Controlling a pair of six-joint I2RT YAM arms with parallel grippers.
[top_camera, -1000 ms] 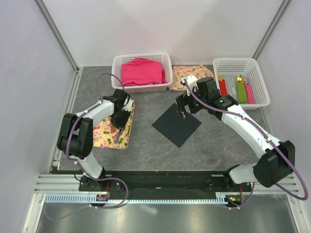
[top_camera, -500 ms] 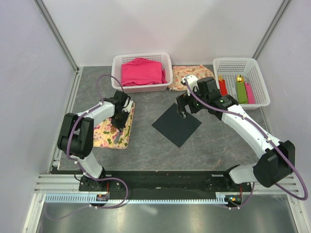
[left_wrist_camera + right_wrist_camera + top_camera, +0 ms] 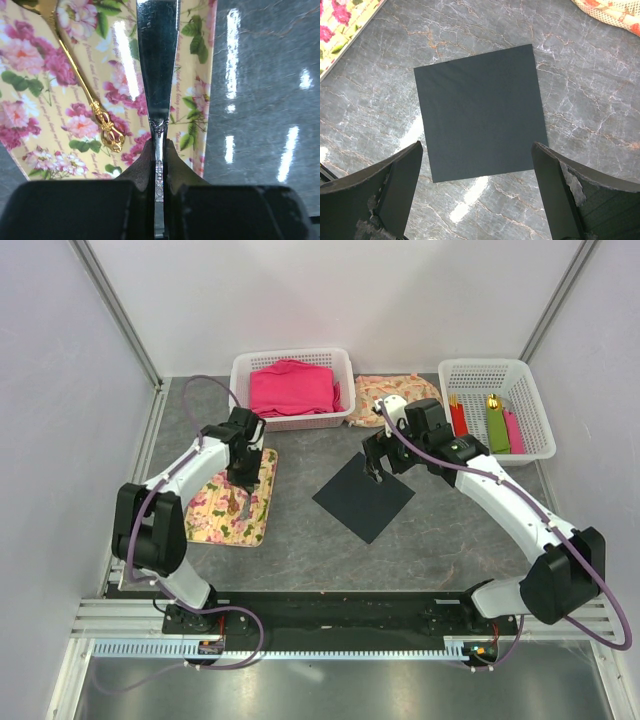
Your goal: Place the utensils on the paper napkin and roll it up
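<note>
The left gripper is clamped on the thin ornate neck of what looks like a table knife. Both fingers press that narrow stem, with the broad steel blade running out ahead of the jaws.

The grip is the main risk. It sits on a slim, rounded section far from the blade's weight, so the knife could pivot or slide between the fingers as the arm swings (a polished stem gives little friction). If it swivels, it could reach the paper napkin crooked or drop short on the table.

A second utensil, gold-handled, lies on the floral mat just left of the jaws. A low or sideways pull could drag the blade across it. Whether the blade is clear of the mat cannot be told.

The right gripper hangs with its jaws spread wide, holding nothing. The black napkin lies flat directly below and ahead of them, so a careless descent could skid or crease the thin sheet.

The knife's long axis runs straight out from the left jaws in line with the fingers, blade tip leading and handle end back between them. The gold-handled piece lies on a diagonal, its handle end nearest the jaws.
</note>
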